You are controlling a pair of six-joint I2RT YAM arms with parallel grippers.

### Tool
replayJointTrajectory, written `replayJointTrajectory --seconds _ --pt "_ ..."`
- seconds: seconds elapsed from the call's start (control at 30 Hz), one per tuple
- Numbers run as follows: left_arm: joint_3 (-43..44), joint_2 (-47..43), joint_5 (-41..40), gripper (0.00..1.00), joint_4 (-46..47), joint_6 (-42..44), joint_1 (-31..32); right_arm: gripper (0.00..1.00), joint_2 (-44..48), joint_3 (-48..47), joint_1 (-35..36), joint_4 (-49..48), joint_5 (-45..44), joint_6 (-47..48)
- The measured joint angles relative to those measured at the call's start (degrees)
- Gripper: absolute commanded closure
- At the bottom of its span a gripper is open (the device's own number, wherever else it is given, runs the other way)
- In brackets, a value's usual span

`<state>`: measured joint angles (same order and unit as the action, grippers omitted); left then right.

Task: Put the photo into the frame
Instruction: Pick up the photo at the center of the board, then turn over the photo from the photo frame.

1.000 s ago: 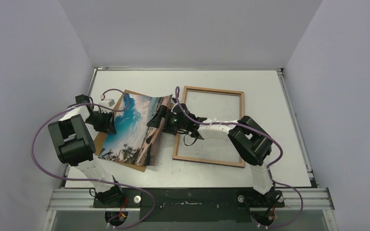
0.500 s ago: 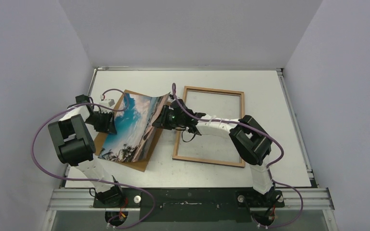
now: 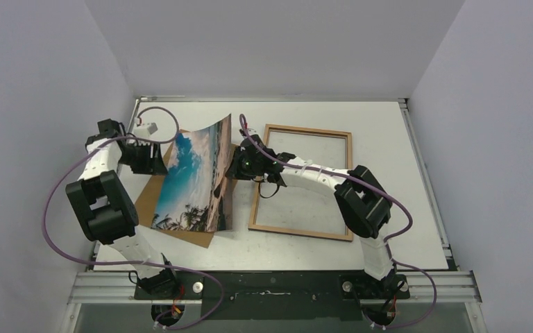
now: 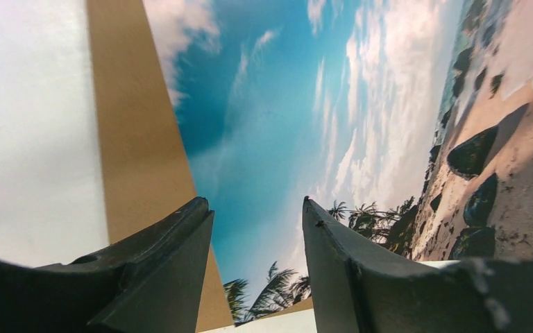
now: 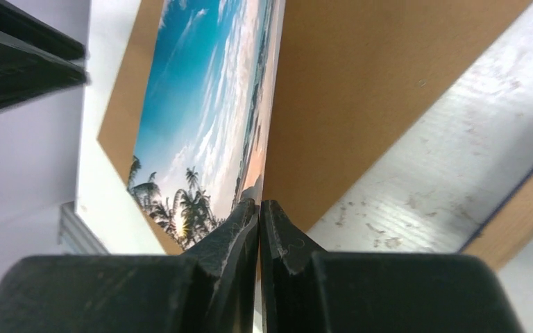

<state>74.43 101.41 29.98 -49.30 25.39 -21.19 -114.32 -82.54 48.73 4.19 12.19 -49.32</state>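
Note:
The photo (image 3: 193,177), a beach print, stands steeply tilted, its right edge raised and its left edge resting low on the brown board. My right gripper (image 3: 234,166) is shut on that raised right edge; in the right wrist view the jaws (image 5: 259,205) pinch the thin sheet (image 5: 201,118). My left gripper (image 3: 151,158) hangs just left of the photo, apart from it. Its fingers (image 4: 257,208) stand apart with nothing between them, and the print (image 4: 305,104) lies beyond. The frame (image 3: 309,130), wood-brown side up, lies flat to the right.
A flat brown backing board (image 3: 146,201) lies under the photo, also seen as the backing board (image 4: 132,118) and the backing board (image 5: 361,76). A frame corner (image 5: 520,222) shows at the right. Table rails run along the back and right edges.
My right gripper has shut on the photo's already raised right edge. My left gripper has widened and drawn back up and left from the photo.

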Motion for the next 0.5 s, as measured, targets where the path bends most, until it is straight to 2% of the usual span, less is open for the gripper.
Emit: replayJointTrajectory --seconds 0.23,0.37,0.5 --pt "12.52 -0.92 4.28 0.47 -3.96 -4.33 0.00 0.95 3.61 -7.02 -1.97 12.35 -4.48 9.90" --pt "13.64 -2.62 5.07 0.48 -3.98 -6.51 0.02 0.95 11.19 -9.64 -4.33 21.07 -6.88 14.91" --pt "13.57 -3.04 5.38 0.50 -3.85 -8.02 0.13 0.95 18.53 -16.94 -5.92 30.49 -12.94 19.45"
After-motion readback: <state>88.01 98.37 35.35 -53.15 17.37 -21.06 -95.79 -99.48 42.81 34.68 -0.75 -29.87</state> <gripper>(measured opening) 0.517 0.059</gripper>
